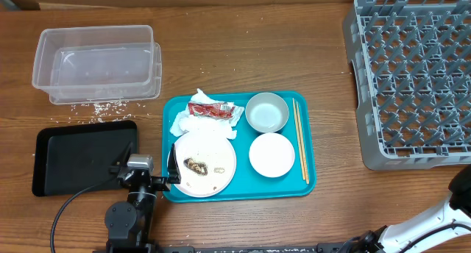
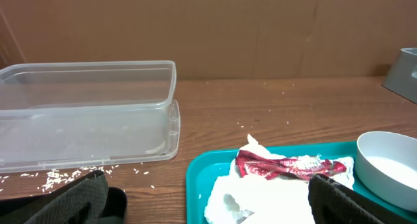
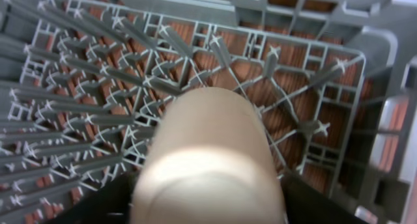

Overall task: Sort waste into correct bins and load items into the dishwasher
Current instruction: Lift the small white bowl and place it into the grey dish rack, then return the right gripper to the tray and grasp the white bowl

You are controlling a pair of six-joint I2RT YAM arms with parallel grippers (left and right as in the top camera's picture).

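On the teal tray [image 1: 309, 183] lie a crumpled white napkin [image 1: 188, 124] with a red wrapper [image 1: 213, 109], a white plate [image 1: 213, 146] carrying a brown lump [image 1: 195, 165] and some rice, two white bowls [image 1: 266, 112] [image 1: 271, 154], and chopsticks [image 1: 300, 139]. My left gripper [image 1: 149, 165] is open and empty at the tray's left edge. In the left wrist view its fingers [image 2: 208, 204] frame the napkin [image 2: 260, 191] and wrapper [image 2: 287, 165]. My right gripper [image 3: 208, 211] faces the grey dish rack [image 3: 98, 87] with a blurred beige round thing between its fingers.
The clear tub [image 1: 96, 62] stands at the back left, with the black tray [image 1: 73, 157] in front of it. Loose rice grains [image 1: 96, 109] lie between them. The dish rack [image 1: 412, 76] fills the right side. The right arm enters at the bottom right.
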